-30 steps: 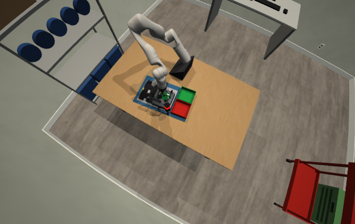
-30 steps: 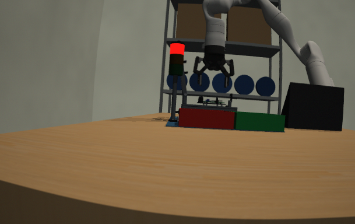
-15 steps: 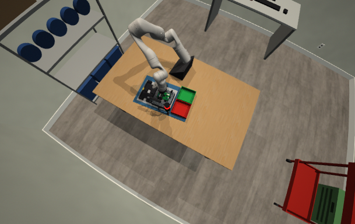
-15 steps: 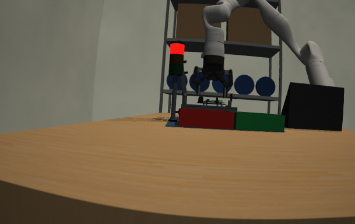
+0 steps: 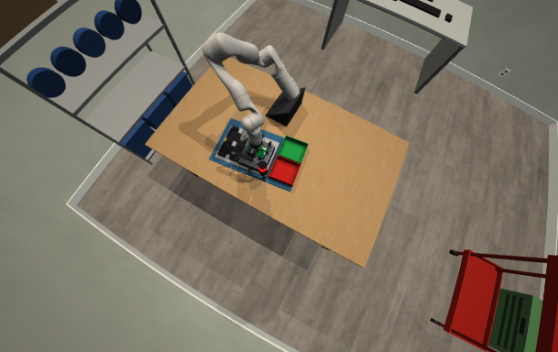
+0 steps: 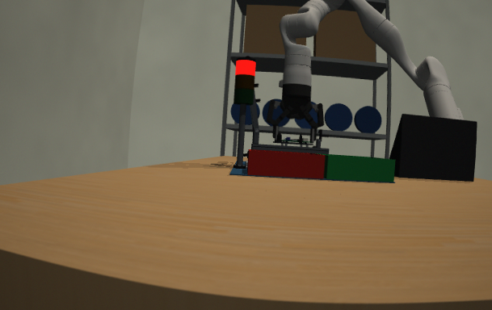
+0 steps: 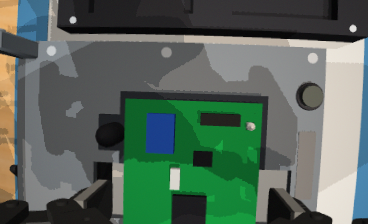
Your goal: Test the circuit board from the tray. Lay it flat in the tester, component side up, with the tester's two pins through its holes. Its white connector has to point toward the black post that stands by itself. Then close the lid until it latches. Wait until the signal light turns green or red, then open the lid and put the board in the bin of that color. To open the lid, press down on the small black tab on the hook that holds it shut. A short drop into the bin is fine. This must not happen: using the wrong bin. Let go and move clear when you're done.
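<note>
The green circuit board (image 7: 220,155) (image 5: 264,149) (image 6: 293,140) lies flat, component side up, in the recess of the grey tester (image 7: 60,100) (image 6: 293,148). A tester pin (image 7: 250,126) shows through one of its holes. A black post (image 7: 110,134) stands just left of the board. The board's near end is cut off in the wrist view. My gripper (image 7: 189,202) (image 6: 296,135) (image 5: 256,148) is open and empty, with a finger on each side of the board just above it. The black lid (image 7: 210,15) lies open beyond the tester. The signal light (image 6: 246,66) (image 5: 263,169) glows red.
The red bin (image 5: 284,171) (image 6: 285,164) and the green bin (image 5: 293,148) (image 6: 359,169) stand side by side right of the tester on the blue mat (image 5: 215,158). The arm's black base (image 5: 286,107) (image 6: 435,147) stands behind them. A shelf rack (image 6: 229,81) is past the table.
</note>
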{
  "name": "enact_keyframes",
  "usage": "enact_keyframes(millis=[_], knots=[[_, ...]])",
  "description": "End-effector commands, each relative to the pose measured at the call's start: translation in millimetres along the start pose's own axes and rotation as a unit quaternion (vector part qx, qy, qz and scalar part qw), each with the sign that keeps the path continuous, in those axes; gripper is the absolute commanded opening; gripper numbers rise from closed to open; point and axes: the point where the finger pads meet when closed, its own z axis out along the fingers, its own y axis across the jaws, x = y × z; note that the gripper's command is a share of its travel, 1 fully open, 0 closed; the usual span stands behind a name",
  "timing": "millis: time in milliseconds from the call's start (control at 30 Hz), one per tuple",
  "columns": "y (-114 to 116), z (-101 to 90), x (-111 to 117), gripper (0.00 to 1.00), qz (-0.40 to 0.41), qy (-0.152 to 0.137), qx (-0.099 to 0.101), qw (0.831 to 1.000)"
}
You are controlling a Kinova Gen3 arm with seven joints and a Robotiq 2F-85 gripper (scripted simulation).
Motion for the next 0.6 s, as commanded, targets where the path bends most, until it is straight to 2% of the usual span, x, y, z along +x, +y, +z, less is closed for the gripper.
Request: enact_keyframes(millis=[0, 367, 400, 567], knots=[[-0.4, -0.6, -0.4, 1.0, 0.0, 0.0, 0.001, 1.0], [-0.4, -0.6, -0.4, 1.0, 0.0, 0.0, 0.001, 1.0], [-0.4, -0.6, -0.4, 0.93, 0.0, 0.0, 0.001, 1.0], [-0.4, -0.6, -0.4, 0.93, 0.0, 0.0, 0.001, 1.0]])
